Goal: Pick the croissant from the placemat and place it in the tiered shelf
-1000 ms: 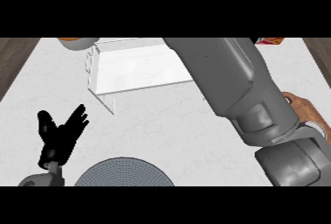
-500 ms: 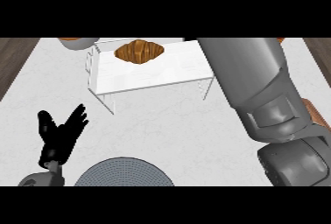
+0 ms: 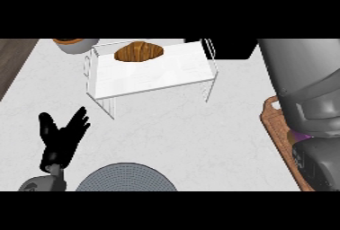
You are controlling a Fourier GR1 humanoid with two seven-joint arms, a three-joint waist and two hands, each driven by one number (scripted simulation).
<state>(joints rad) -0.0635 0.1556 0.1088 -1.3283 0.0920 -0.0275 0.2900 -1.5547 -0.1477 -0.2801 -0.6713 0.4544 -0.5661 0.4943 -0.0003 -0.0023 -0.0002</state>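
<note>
The croissant [image 3: 139, 51] is seen lying on the top level of the tiered shelf [image 3: 149, 74], towards its back left corner, apart from the wire rails; nothing is touching it; the placing is judged to be done or nearly so. The placemat [image 3: 126, 178], a grey round mat at the lower edge of the worktop [image 3: 199, 130], lies well apart from the shelf with nothing seen on it.

The left hand [image 3: 61, 139] is held upright and spread near the lower left, fingers relaxed, nothing in it; it is taken to be resting. Of the right arm only the grey forearm [image 3: 309, 94] is shown at the right side; the right hand itself is not in view, so its state cannot be told.

The croissant is judged to be light, soft and flaky, easily crushed; should it need to be taken up, it would best be held across its thick middle, not by the thin tapered ends; its glazed crust may be a little slippery, though this is hard to tell.
</note>
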